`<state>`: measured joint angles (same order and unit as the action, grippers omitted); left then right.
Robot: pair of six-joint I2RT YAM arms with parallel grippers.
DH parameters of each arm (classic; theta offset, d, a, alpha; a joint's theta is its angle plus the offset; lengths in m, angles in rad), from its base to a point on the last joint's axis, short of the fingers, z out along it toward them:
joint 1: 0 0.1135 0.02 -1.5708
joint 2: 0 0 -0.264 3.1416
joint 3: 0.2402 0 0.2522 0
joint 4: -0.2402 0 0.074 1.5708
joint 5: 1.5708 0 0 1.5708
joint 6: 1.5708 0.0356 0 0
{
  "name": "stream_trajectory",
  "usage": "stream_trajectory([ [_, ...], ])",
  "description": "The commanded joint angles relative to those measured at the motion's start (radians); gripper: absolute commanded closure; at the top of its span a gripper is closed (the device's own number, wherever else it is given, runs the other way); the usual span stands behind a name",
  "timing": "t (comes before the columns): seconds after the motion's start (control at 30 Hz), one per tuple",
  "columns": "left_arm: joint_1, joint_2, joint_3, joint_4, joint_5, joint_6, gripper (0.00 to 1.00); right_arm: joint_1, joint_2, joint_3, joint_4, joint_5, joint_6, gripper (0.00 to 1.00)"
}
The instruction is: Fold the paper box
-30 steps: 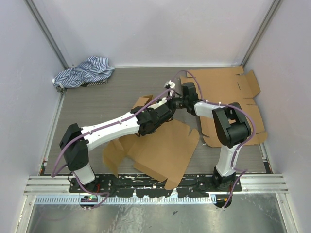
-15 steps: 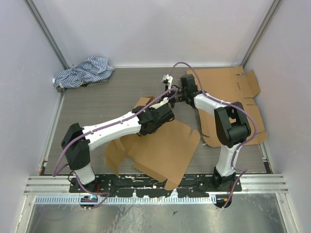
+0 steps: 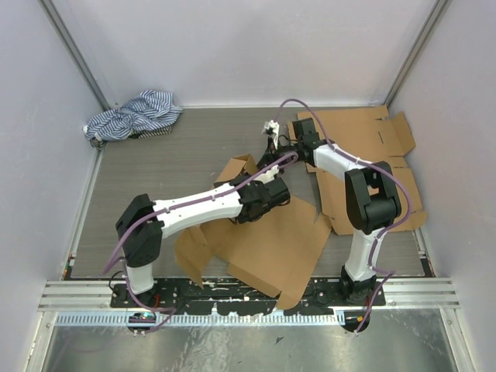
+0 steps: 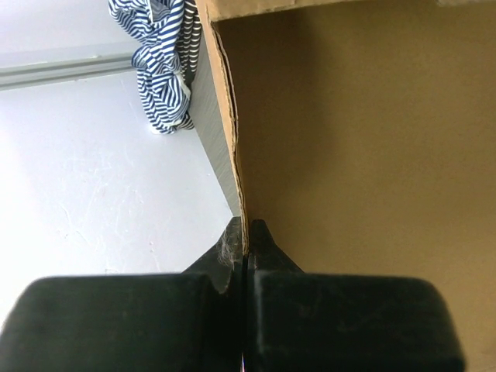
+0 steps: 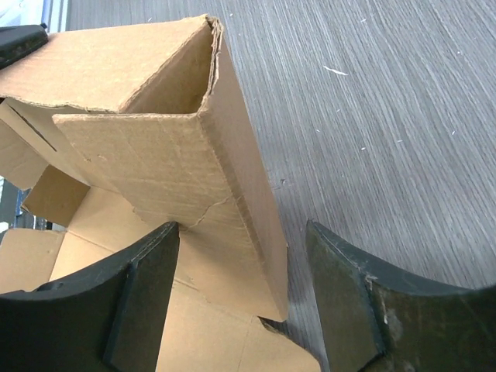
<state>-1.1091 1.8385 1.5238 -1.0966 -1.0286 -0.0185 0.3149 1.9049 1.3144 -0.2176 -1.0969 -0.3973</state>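
The paper box point(image 3: 267, 236) is a brown cardboard blank, partly folded, lying in the middle of the table with one flap point(image 3: 236, 167) raised. My left gripper point(image 3: 271, 183) is shut on the thin edge of an upright cardboard wall point(image 4: 245, 194), and the paper box point(image 4: 356, 139) fills the right of the left wrist view. My right gripper point(image 3: 273, 155) hovers just beyond it, open. In the right wrist view a raised folded corner of the paper box point(image 5: 232, 201) stands between the spread fingers point(image 5: 143, 294) of the right gripper point(image 5: 242, 260), apart from both.
A striped blue-and-white cloth point(image 3: 133, 115) lies bunched in the back left corner. A second flat cardboard blank point(image 3: 372, 151) lies at the back right, under the right arm. White walls close in the table on three sides, and a metal rail point(image 3: 248, 294) runs along the front.
My left arm has moved slightly to the right, carrying the cardboard with it. The right gripper has risen a little and opened slightly. The back flap now stands higher.
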Motion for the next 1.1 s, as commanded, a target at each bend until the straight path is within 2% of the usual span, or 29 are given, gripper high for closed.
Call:
stream_trajectory([
  [0.0, -0.033, 0.028, 0.043, -0.07, 0.031, -0.049, 1.0, -0.025, -0.021, 0.007, -0.034, -0.07, -0.069, 0.29],
  [0.17, -0.034, 0.017, 0.06, -0.105, 0.005, -0.054, 1.0, -0.065, -0.021, 0.018, -0.114, -0.155, -0.135, 0.17],
  [0.23, -0.034, 0.009, 0.065, -0.11, 0.004, -0.052, 1.0, -0.07, -0.015, 0.037, -0.172, -0.178, -0.178, 0.16],
  [0.27, -0.034, 0.005, 0.067, -0.111, 0.004, -0.052, 1.0, -0.072, -0.011, 0.046, -0.197, -0.19, -0.208, 0.09],
  [0.4, -0.035, 0.005, 0.071, -0.116, 0.004, -0.053, 1.0, -0.076, 0.016, 0.081, -0.305, -0.238, -0.303, 0.06],
  [0.47, -0.034, 0.007, 0.073, -0.116, 0.004, -0.054, 1.0, -0.076, 0.04, 0.113, -0.391, -0.26, -0.372, 0.0],
  [0.77, -0.034, -0.004, 0.073, -0.108, 0.013, -0.054, 1.0, -0.076, 0.126, 0.236, -0.7, -0.318, -0.644, 0.0],
  [0.97, -0.034, -0.012, 0.066, -0.119, 0.003, -0.06, 1.0, -0.094, 0.137, 0.263, -0.756, -0.344, -0.674, 0.0],
  [1.07, -0.035, -0.03, 0.054, -0.11, -0.003, -0.069, 1.0, -0.14, 0.146, 0.285, -0.807, -0.41, -0.714, 0.0],
])
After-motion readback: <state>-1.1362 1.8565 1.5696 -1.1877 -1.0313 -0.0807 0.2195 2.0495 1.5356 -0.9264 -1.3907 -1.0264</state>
